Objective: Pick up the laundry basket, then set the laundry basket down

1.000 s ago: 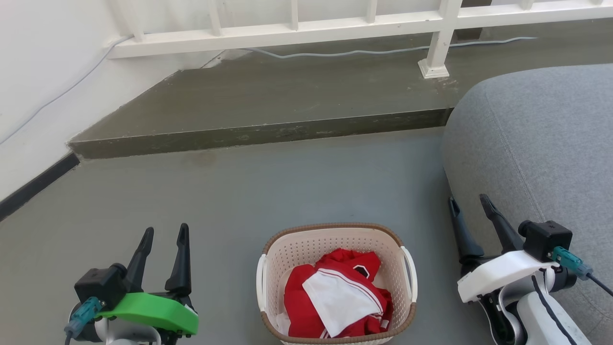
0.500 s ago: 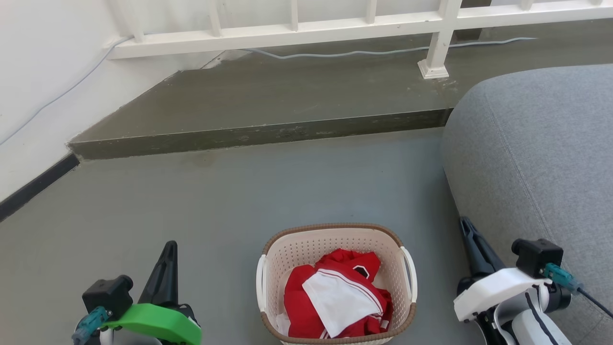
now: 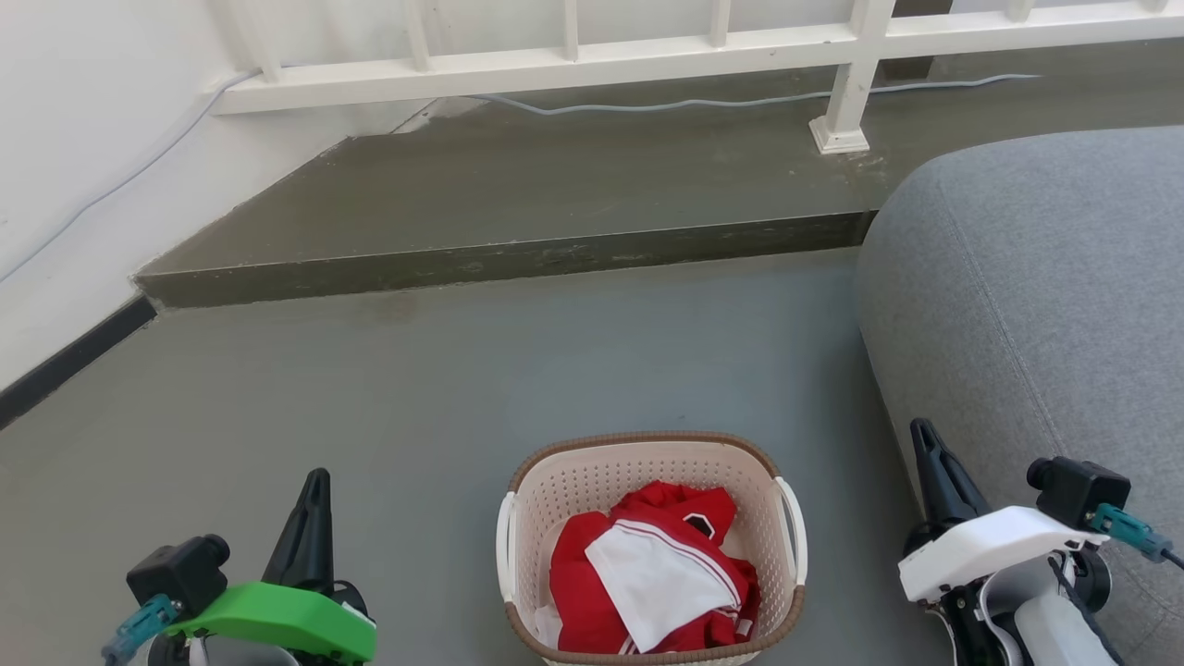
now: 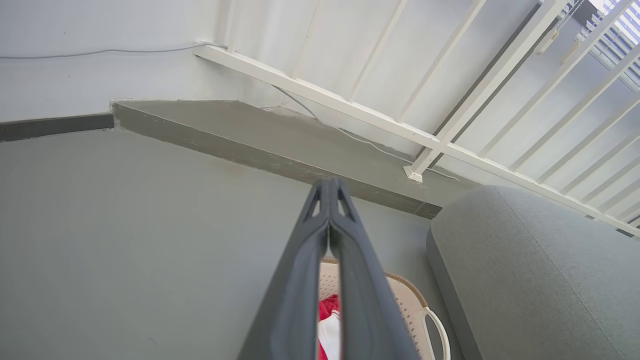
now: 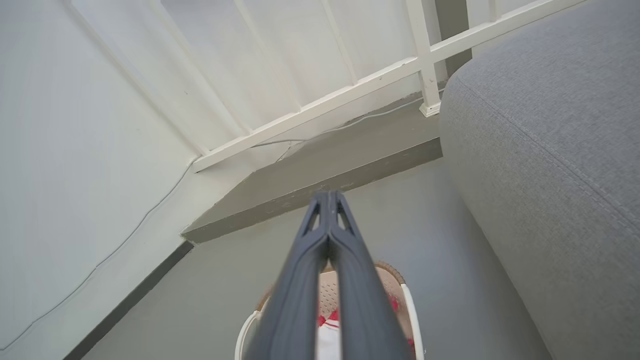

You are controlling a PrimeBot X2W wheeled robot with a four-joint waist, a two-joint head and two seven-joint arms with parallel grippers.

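Head view: laundry basket near rim clipped (frame bottom).

You've got a cream basket with tiny perforations, brown braided rim, white handles; the clothes are red and white, floor grey, couch grey, railing white

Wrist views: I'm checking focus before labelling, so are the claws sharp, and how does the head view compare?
Left wrist view: the left claw blurs toward the bottom edge, the railing behind is crisp. Right wrist view: the right claw blurs likewise, the background slightly soft. Head view: even soft light, no glare, laundry basket sharp.
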